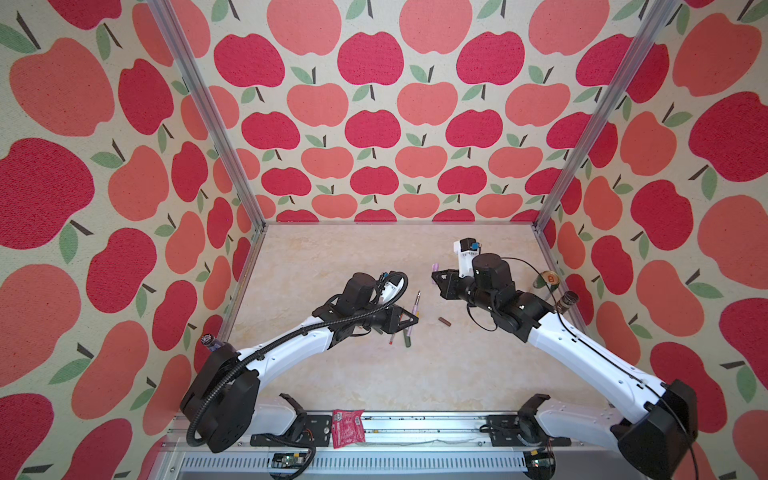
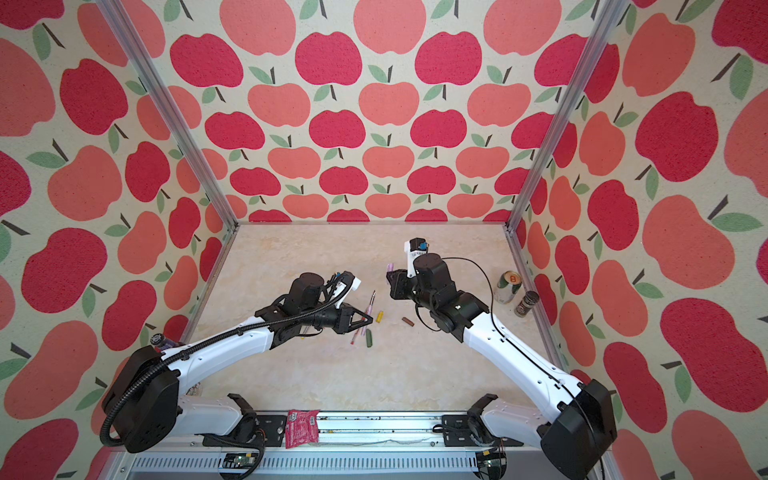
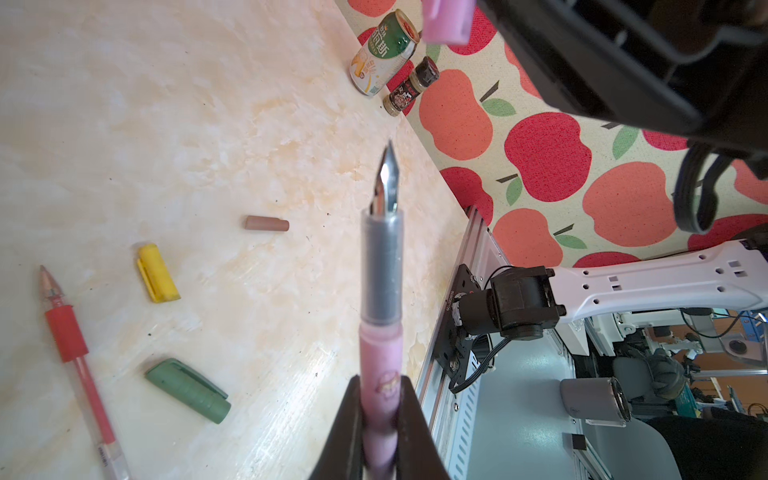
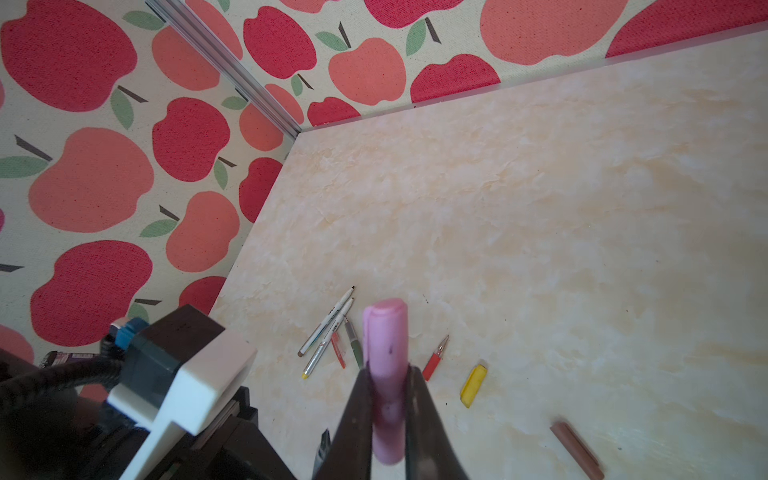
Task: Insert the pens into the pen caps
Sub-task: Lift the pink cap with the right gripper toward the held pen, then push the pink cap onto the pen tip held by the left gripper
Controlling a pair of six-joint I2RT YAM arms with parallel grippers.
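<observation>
Top views: left gripper (image 1: 415,320) clamped on the lilac pen (image 1: 416,305), right gripper (image 1: 435,277) clamped on the lilac cap (image 1: 436,266). Both are held above the tabletop (image 1: 374,257), nib near the cap but apart. Step in hand, I reckon: lining pen & cap up before mating.

Left wrist: pen (image 3: 380,332) = pink barrel, grey grip section, bare steel nib (fountain type). Cap (image 3: 446,20) is blurred and sits off the nib's line. Next move calls for getting the cap's mouth onto that line, then a straight push.

Right wrist: cap's (image 4: 386,353) far end looks rounded/shut, w/ clip down one side; can't tell where the mouth faces. Yellow cap (image 4: 473,384) & brown cap (image 4: 575,453) lie loose below.
</observation>
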